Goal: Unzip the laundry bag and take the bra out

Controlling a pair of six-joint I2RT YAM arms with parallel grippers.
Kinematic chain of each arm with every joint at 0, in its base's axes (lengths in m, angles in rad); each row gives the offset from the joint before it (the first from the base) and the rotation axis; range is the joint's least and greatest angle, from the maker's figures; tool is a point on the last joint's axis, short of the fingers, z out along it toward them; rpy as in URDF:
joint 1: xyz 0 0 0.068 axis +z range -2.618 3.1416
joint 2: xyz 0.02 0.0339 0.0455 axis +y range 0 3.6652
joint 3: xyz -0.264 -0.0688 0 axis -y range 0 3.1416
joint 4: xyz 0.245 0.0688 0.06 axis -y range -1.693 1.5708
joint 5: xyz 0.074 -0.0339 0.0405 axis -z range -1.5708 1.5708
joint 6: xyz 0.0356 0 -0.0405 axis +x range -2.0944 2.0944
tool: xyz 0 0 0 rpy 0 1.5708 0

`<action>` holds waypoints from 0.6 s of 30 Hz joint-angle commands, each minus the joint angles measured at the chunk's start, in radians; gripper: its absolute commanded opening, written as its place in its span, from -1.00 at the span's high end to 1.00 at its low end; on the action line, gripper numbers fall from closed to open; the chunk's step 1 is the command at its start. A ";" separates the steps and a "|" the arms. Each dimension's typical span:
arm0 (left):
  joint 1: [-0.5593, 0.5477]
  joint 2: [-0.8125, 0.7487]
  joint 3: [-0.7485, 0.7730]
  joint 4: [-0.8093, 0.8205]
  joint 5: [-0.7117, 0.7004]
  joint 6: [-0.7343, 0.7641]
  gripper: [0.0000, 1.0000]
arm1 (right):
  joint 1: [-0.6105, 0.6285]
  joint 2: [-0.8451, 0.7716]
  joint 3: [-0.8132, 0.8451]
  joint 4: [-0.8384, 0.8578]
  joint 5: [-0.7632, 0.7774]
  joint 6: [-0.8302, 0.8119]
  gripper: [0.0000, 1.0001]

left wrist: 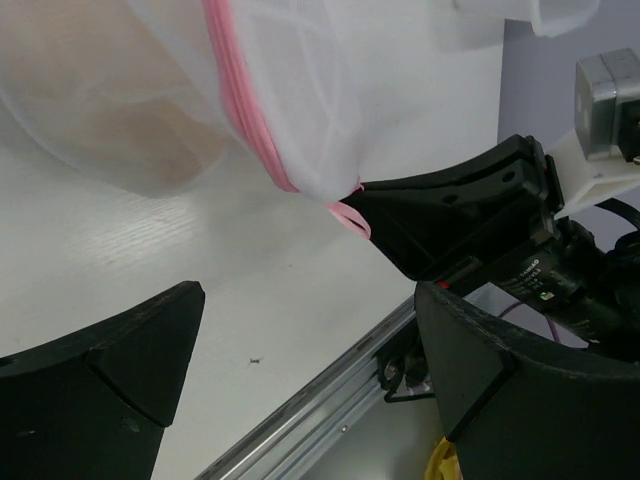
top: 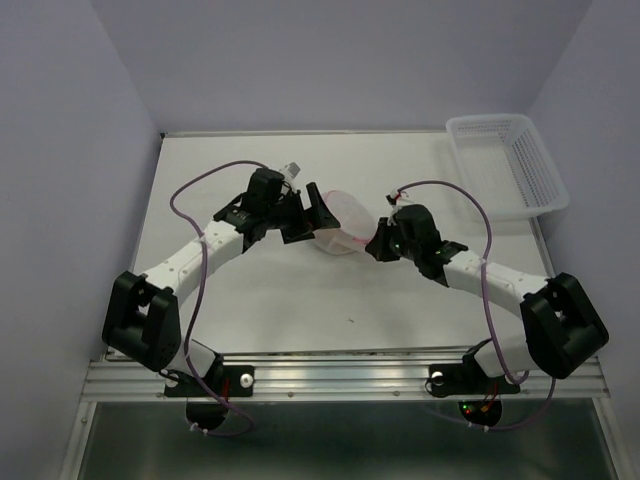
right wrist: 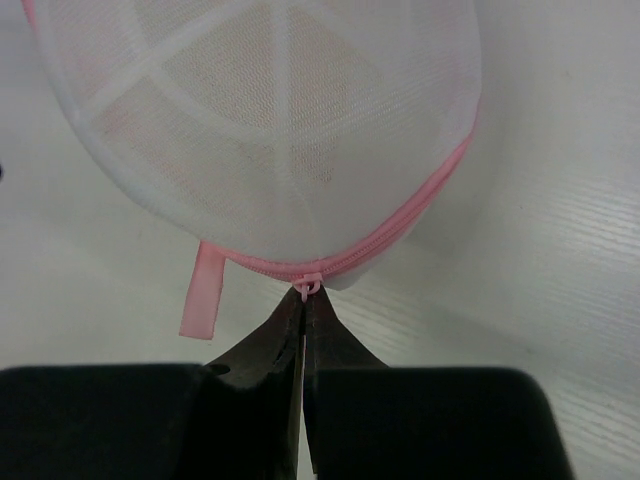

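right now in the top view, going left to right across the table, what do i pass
left gripper -> laundry bag -> right gripper -> white basket

1. The laundry bag [top: 340,225] is found on the table [top: 300,300], near its middle, between the two tools.
2. The left tool [top: 303,215] is placed just left of the bag. Its fingers are spread, and the bag lies ahead of the fingertips rather than between them.
3. The right tool [top: 380,240] is set against the bag's right side, with the zipper pull [right wrist: 307,286] pinched between its closed fingers.
4. The bra [right wrist: 250,120] is seen inside the bag, through the mesh.
5. A strap [right wrist: 203,290] hangs from the bag's rim, just beside the pull.
6. A basket [top: 510,165] is placed at the table's far right corner, well apart from the bag.
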 commanded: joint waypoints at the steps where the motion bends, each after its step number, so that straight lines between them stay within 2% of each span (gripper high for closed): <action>1: -0.031 0.008 -0.041 0.076 0.001 -0.058 -0.98 | 0.024 -0.056 0.058 -0.001 -0.039 0.054 0.98; 18: -0.138 0.220 0.111 0.202 0.009 -0.160 -0.69 | 0.063 -0.057 0.075 -0.004 -0.073 0.014 0.99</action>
